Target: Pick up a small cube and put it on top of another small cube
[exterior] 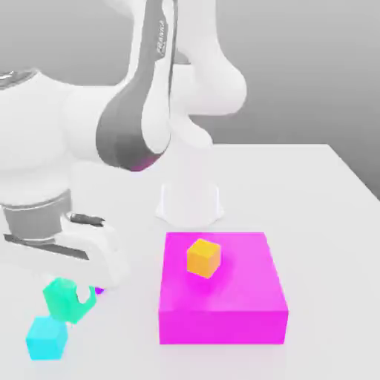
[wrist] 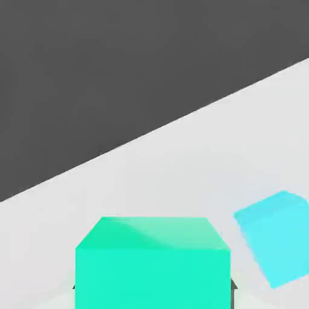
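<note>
- Gripper (exterior: 72, 297) hangs low at the exterior view's left, under the white hand of the arm (exterior: 141, 96), with its fingers pinched on the green cube (exterior: 68, 299).
- Seen from the hand view, the green cube (wrist: 152, 265) sits right between the fingers, close under the camera, and looks lifted clear of the white table (wrist: 181, 175).
- 1 blue cube (exterior: 47, 338) rests on the table (exterior: 326, 193) just beside and below the green cube, on the near left of the scene; in the exterior view the 2 cubes look nearly touching at a corner, though I cannot tell if they do.
- From the hand view the blue cube (wrist: 277, 238) lies off to one side of the green cube, turned at an angle to it, with a strip of table showing between them.
- 1 orange cube (exterior: 203, 257) sits on top of a flat pink block (exterior: 223, 304), well to the right of the gripper.
- White arm base (exterior: 190, 194) stands on the table just beyond the far edge of the pink block.
</note>
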